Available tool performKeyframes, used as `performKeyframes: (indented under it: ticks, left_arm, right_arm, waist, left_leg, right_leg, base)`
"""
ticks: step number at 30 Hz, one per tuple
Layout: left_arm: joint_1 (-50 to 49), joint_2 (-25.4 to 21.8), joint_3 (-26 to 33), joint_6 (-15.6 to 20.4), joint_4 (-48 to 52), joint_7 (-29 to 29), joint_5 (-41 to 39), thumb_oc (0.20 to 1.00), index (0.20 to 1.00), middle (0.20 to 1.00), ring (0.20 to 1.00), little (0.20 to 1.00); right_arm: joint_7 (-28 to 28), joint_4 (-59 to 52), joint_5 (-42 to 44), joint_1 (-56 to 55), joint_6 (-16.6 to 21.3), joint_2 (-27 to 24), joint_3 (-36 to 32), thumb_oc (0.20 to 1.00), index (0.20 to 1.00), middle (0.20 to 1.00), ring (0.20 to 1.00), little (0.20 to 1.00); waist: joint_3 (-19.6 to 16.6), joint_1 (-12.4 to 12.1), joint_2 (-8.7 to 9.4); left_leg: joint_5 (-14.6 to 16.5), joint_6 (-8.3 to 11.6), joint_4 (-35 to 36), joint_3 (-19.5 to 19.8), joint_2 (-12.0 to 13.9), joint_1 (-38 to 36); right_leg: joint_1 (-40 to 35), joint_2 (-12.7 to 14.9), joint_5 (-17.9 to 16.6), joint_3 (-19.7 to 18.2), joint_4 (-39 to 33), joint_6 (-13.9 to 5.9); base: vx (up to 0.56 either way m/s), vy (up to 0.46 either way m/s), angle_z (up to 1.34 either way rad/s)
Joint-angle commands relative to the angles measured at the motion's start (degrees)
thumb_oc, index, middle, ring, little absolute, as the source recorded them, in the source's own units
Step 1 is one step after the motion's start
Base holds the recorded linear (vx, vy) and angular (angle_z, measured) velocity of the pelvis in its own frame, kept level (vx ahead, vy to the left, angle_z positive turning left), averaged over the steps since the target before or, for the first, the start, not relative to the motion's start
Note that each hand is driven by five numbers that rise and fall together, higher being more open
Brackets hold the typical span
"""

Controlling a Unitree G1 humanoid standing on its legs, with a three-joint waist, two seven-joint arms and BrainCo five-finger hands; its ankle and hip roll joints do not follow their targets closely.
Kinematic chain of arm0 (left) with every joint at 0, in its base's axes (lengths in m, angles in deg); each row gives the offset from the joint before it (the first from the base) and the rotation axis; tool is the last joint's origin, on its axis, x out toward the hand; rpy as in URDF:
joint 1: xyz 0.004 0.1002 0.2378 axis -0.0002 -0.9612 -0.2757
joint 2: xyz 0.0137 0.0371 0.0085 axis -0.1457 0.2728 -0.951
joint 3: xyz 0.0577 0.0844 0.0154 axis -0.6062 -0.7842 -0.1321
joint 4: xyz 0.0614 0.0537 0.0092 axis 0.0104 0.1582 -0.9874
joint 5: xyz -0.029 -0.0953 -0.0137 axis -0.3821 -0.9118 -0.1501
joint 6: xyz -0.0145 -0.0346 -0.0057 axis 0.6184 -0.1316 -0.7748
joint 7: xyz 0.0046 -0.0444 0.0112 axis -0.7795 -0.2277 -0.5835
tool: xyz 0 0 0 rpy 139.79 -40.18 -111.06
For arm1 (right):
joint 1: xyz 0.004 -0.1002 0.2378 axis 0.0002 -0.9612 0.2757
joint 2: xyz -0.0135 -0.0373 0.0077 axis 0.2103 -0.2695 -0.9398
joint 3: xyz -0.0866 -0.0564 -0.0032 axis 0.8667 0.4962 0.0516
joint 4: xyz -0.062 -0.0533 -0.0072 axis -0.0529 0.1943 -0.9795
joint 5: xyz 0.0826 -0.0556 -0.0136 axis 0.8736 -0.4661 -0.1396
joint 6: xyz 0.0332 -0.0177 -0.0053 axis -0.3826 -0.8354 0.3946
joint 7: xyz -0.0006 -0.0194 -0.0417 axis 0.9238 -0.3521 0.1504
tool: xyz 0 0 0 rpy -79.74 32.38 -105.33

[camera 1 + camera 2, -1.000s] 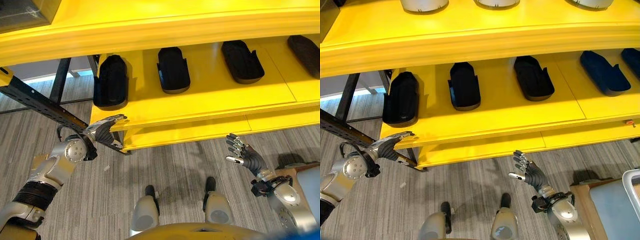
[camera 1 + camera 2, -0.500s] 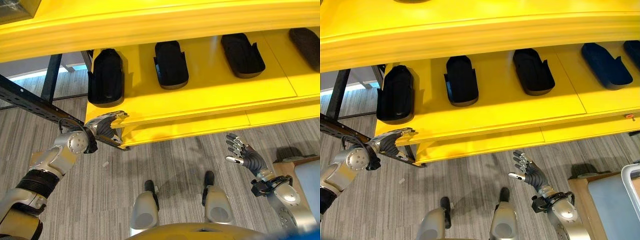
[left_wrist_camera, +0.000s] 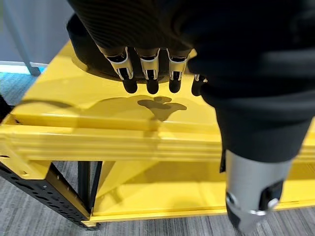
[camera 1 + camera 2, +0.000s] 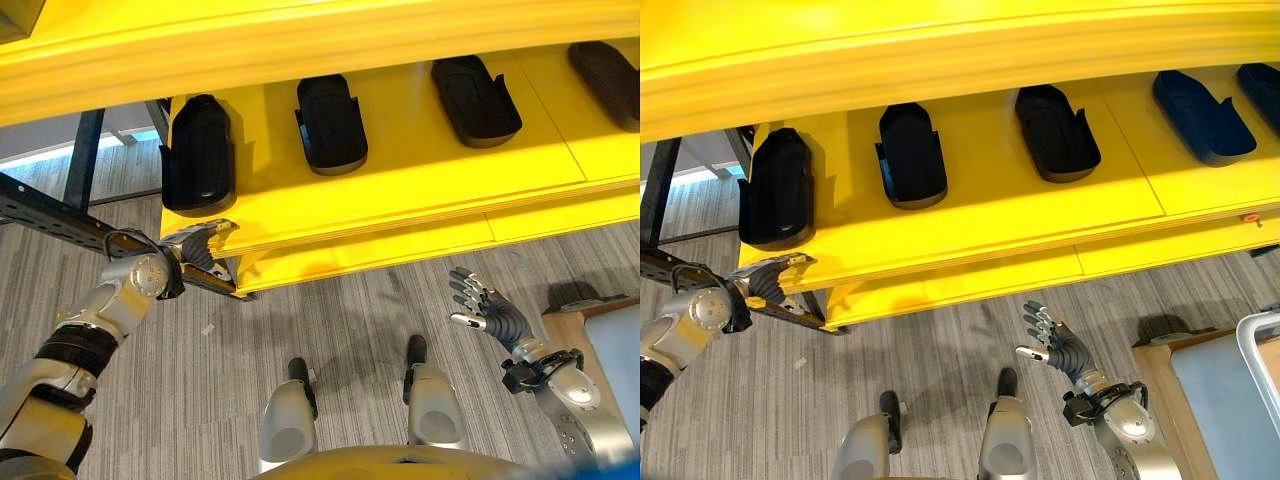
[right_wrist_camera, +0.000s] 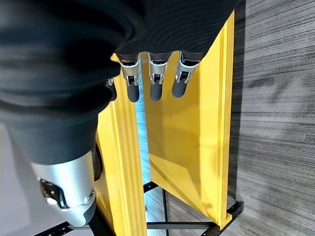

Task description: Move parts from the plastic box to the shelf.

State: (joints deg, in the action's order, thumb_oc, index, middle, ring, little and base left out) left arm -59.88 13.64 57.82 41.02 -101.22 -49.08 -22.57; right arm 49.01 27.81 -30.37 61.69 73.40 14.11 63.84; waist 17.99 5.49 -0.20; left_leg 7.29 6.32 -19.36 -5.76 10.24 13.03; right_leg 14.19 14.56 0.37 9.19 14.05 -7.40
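Note:
Several black moulded parts lie in a row on the yellow shelf (image 4: 420, 190): one at the left end (image 4: 198, 155), one beside it (image 4: 330, 120), a third further right (image 4: 475, 95). My left hand (image 4: 200, 245) hovers at the shelf's front left corner, open and empty; its fingers (image 3: 147, 73) point toward the leftmost part (image 3: 81, 54). My right hand (image 4: 490, 315) is raised over the floor below the shelf's front edge, open and empty, its fingers (image 5: 155, 78) facing the shelf's side (image 5: 187, 147). A pale plastic box (image 4: 1240, 390) sits at the lower right.
A black perforated rack beam (image 4: 60, 210) runs along the left beside the shelf. A higher yellow shelf level (image 4: 300, 40) overhangs the parts. The box rests on a brown stand (image 4: 575, 315). Grey striped floor (image 4: 350, 320) lies between the shelf and me.
The whole picture has shifted, so the camera moved. Both hands keep about the same places relative to the shelf and stay open.

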Motion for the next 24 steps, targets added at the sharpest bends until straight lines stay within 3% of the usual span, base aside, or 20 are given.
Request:
performKeyframes:
  ticks: [1,24]
  left_arm:
    - [2.3,-3.3,1.5,-0.2,-2.3,0.2,1.5,1.0,1.0,1.0,1.0,1.0]
    - [6.1,-6.1,2.0,-1.9,-10.1,0.3,1.1,1.0,1.0,1.0,1.0,1.0]
  right_arm:
    - [0.7,-5.9,1.2,-2.6,1.5,-0.6,-2.4,1.0,1.0,1.0,1.0,1.0]
    - [2.3,-5.9,1.8,-3.5,0.8,-1.5,-3.3,1.0,1.0,1.0,1.0,1.0]
  waist:
    - [-2.4,-0.1,1.08]
    - [-1.6,0.1,1.8]
  left_leg:
    - [-3.5,0.83,-2.3,1.0,2.3,3.5]
    - [-2.3,0.65,-5.4,0.6,2.3,6.1]
  right_leg:
    - [-2.1,3.4,0.8,-2.0,3.3,-4.64]
    - [0.3,3.5,0.4,-3.2,4.3,-4.78]
  base:
    - [0.0,0.01,-0.05]
    - [0.0,0.007,-0.01]
